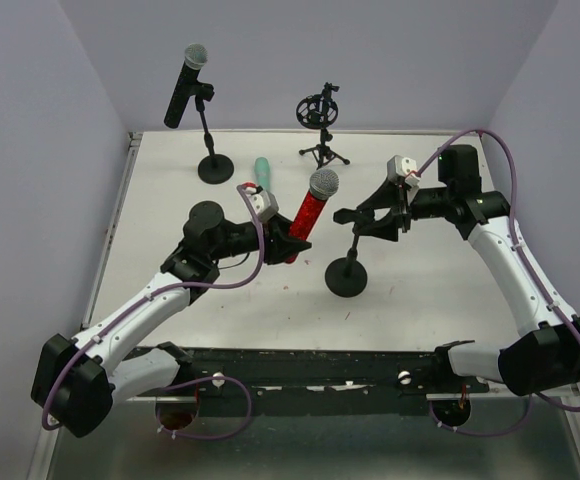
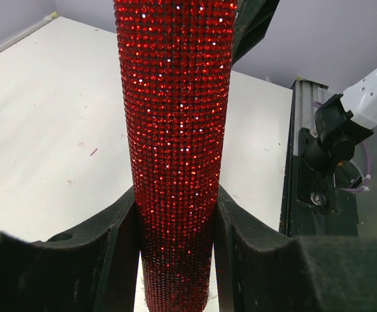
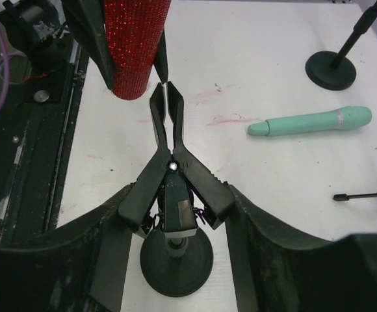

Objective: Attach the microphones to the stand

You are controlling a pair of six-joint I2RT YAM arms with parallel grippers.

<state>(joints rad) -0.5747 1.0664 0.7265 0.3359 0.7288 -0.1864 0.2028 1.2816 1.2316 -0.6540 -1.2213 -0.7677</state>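
My left gripper point(image 1: 288, 238) point(image 2: 175, 221) is shut on the lower body of the red microphone point(image 1: 310, 212) point(image 2: 175, 97) and holds it tilted up off the table, silver head uppermost. Its tail end point(image 3: 133, 45) hangs just beyond the tips of the clip point(image 3: 169, 149) on the near stand point(image 1: 347, 275). My right gripper point(image 1: 388, 205) point(image 3: 175, 208) straddles that clip with a finger against each handle. The clip's tips are almost together. The black microphone point(image 1: 186, 85) sits clipped in the back-left stand point(image 1: 215, 168). The teal-green microphone point(image 1: 261, 172) point(image 3: 312, 121) lies flat on the table.
A small tripod with a round shock mount point(image 1: 319, 112) stands at the back centre. Lavender walls close the white table point(image 1: 170, 290) on three sides. A black rail point(image 1: 310, 365) runs along the near edge. The near stand's round base point(image 3: 175, 260) sits under my right gripper.
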